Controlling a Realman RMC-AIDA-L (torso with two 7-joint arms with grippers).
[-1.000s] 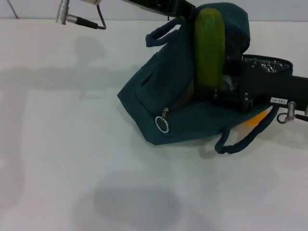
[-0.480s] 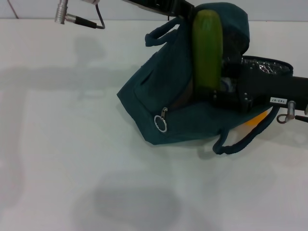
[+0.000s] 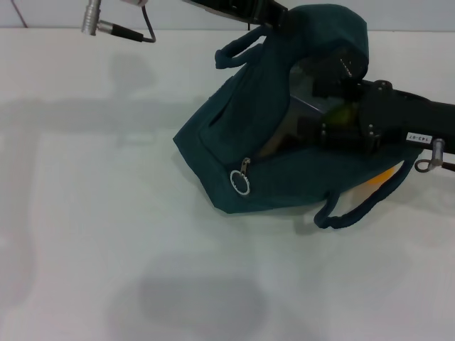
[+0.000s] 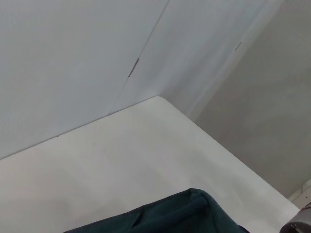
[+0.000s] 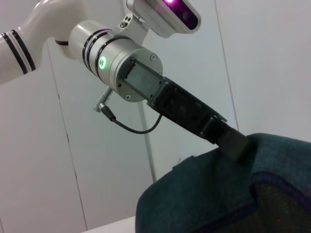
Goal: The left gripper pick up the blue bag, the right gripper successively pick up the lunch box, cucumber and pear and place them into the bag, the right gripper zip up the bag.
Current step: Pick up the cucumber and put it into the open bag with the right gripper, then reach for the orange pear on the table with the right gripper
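Head view shows the soft, floppy blue bag (image 3: 284, 121) hung by its top from the left gripper (image 3: 274, 18), while the right gripper (image 3: 334, 124), its grasp hidden, reaches inside the bag's mouth with the firm, smooth cucumber (image 3: 343, 112).

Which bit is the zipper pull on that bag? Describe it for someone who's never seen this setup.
Start at the blue bag lying on the white table, its top held up by the left gripper. Go down its front face towards the lower corner nearest the camera. The zipper pull hangs there: a small silver ring on a metal tab, the only shiny metal on the dark fabric.
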